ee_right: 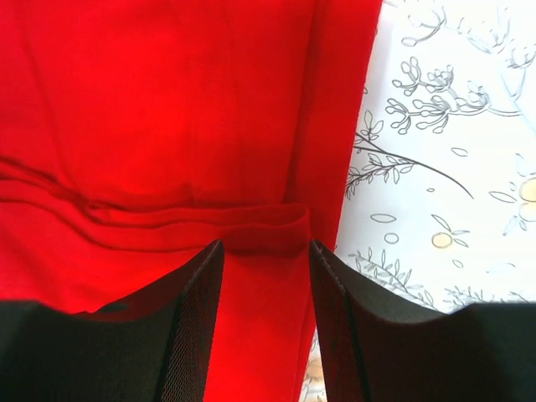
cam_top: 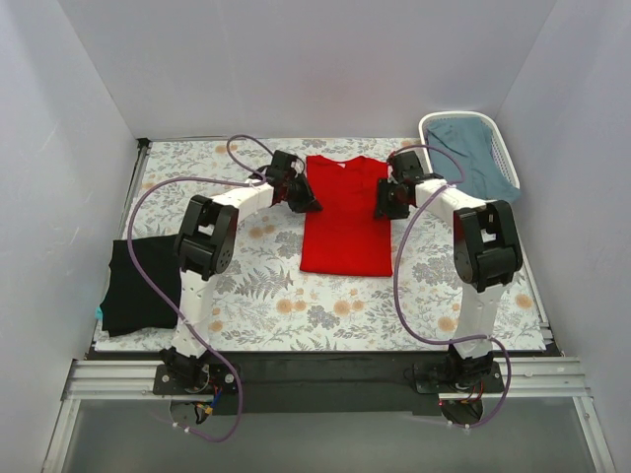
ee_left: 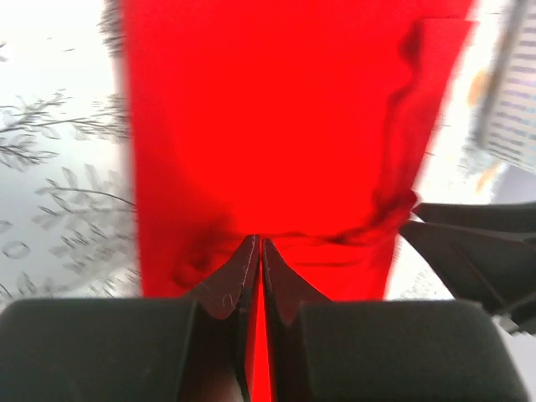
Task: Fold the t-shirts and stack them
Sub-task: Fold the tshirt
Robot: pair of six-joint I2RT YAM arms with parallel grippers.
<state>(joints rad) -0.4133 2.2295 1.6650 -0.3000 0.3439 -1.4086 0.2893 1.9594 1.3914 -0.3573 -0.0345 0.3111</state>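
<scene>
- On the flowered desk [cam_top: 296,305], towards the far middle, lies the red t-shirt [cam_top: 343,222], flat, with its collar pointing away from the arms and its sides turned in, so it reads as a long narrow panel.
- Left hand [ee_left: 260,241]: fingers pressed together, tips down at the shirt's left edge near the collar end. Creases in the cloth run to the tips, but I cannot tell whether any cloth is nipped between them.
- Right hand [ee_right: 266,244]: fingers apart at a middling width, holding nothing. They hover over the shirt's right edge, and a folded-over flap lies flat between and just beyond the tips.
- Black t-shirt [cam_top: 138,286]: folded into a compact rectangle at the desk's near left edge, well apart from the red one and from both hands.
- White basket [cam_top: 434,126]: at the far right corner, with a blue cloth [cam_top: 478,153] lying in it.
</scene>
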